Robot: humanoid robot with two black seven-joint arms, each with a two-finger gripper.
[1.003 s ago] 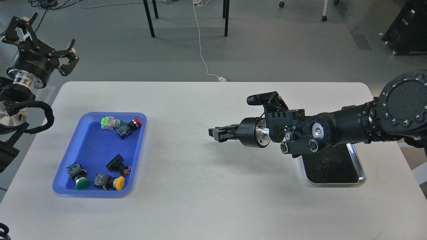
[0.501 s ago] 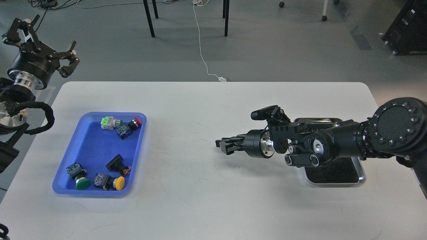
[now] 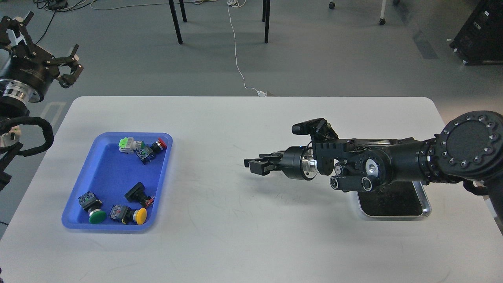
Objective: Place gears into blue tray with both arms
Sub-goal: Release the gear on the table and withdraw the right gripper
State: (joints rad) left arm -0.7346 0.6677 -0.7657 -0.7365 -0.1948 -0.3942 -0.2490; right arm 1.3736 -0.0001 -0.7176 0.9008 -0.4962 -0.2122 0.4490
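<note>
The blue tray [image 3: 108,177] lies on the left of the white table and holds several push-button switches; I make out no gears in it. My right gripper [image 3: 254,165] hovers over the table's middle, pointing left toward the tray, about a tray's length away from it. Its dark fingers lie close together and I cannot tell them apart, nor see anything between them. My left gripper [image 3: 45,45] is raised beyond the table's far left corner, fingers spread open and empty. No gears show anywhere.
A shiny steel tray [image 3: 426,204] with a dark bottom lies on the right, half hidden under my right arm [image 3: 393,165]. Switches with green [image 3: 97,216], yellow [image 3: 140,215] and red [image 3: 161,142] caps lie in the blue tray. Chair legs and a white cable are on the floor behind.
My right gripper drew back to the right and lower, then reached left again, ending near where it began. My left gripper rose and shifted left, still open.
</note>
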